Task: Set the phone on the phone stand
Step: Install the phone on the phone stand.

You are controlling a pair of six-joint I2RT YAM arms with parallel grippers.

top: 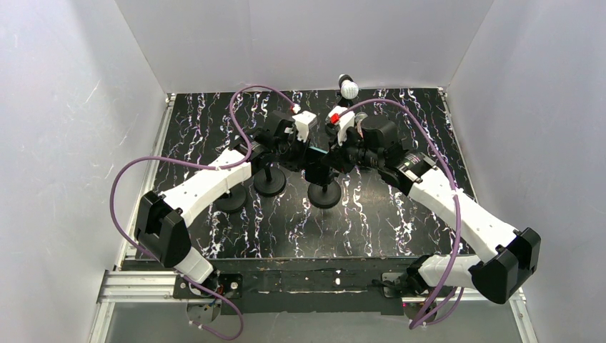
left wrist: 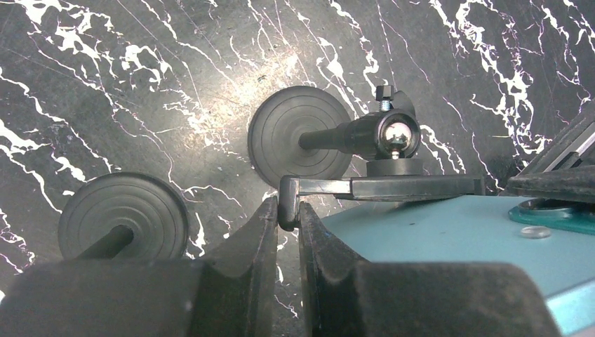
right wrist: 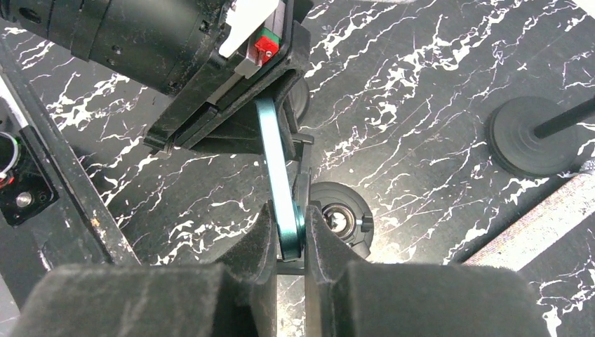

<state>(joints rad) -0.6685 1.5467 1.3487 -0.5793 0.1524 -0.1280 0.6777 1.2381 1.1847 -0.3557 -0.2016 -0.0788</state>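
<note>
Seating step in hand: teal phone [right wrist: 279,175] held edge-on directly above the phone stand [left wrist: 298,137], pinched tight in the right tool [right wrist: 288,228]. Meanwhile left tool [left wrist: 288,210] nipped closed on the stand's clamp arm [left wrist: 393,186]. Next, probably: easing the phone squarely into that clamp, then releasing.

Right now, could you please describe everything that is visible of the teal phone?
The slim teal phone, smooth and metal-like, hangs above the table, seen edge-on from the right wrist. The right arm's fingers pinch its near end. The left wrist view shows its flat back with a round camera ring. The black phone stand lays its clamp bracket along one edge, the hooked end between the left arm's fingers. Its dark screen is visible from the top external view.
</note>
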